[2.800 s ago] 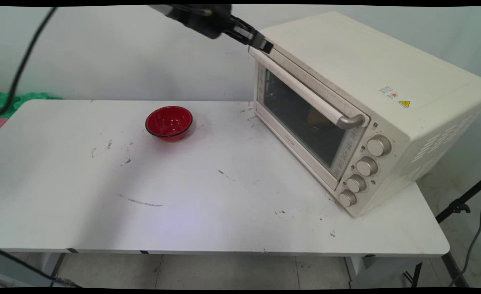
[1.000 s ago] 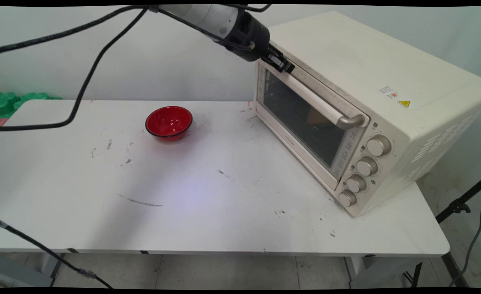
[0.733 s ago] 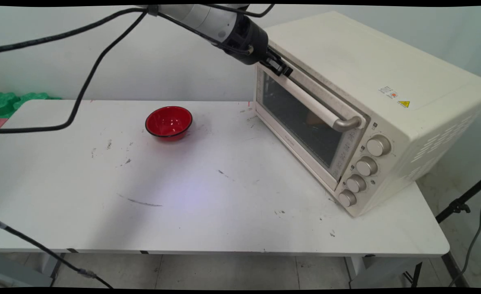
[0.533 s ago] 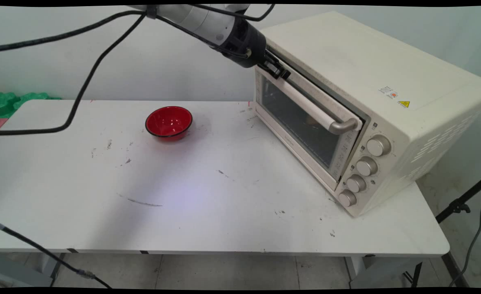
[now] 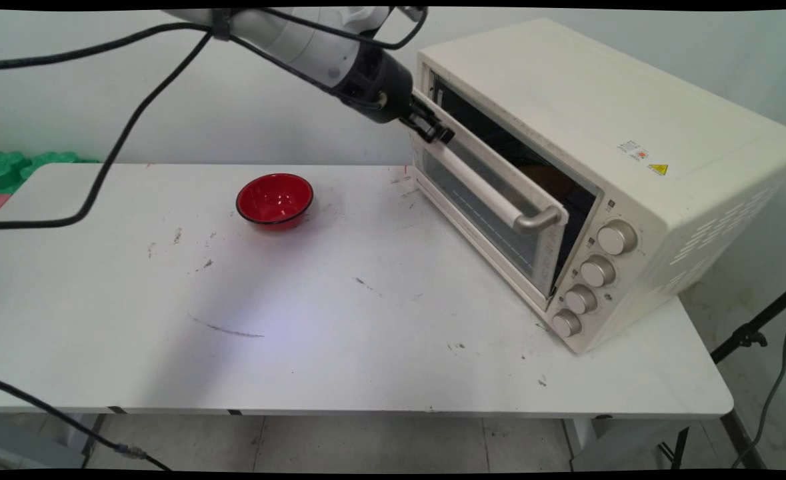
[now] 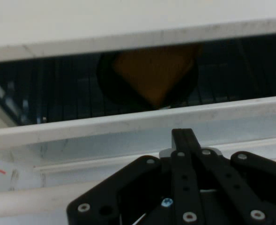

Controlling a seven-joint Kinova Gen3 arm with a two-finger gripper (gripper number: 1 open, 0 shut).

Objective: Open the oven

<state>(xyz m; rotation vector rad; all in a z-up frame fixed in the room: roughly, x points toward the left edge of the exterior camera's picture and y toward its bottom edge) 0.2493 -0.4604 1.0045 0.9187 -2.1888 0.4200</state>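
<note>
A cream toaster oven (image 5: 599, 120) stands on the right of the white table (image 5: 313, 347). Its glass door (image 5: 483, 213) hangs partly open, tilted out from the top. My gripper (image 5: 435, 131) is shut, with its tips pressed against the left end of the door's handle bar (image 5: 493, 197), at the door's top corner. In the hand view the shut gripper (image 6: 182, 136) lies over the door's top edge (image 6: 81, 129), with the handle bar (image 6: 20, 206) below. Through the gap, an orange thing (image 6: 149, 77) sits on a dark round dish inside the oven. A red bowl (image 5: 275, 199) stands apart to the left.
Black cables (image 5: 119, 143) hang from the arm over the table's left side. Green shapes (image 5: 26, 163) lie beyond the table's far left corner. A black stand (image 5: 753, 333) and a grey cable are on the floor at the right. Several knobs (image 5: 599, 270) line the oven's front.
The gripper came down to the handle's left end and then drew back leftward and down. The oven door, shut before, has swung out from its top and the interior shows.
</note>
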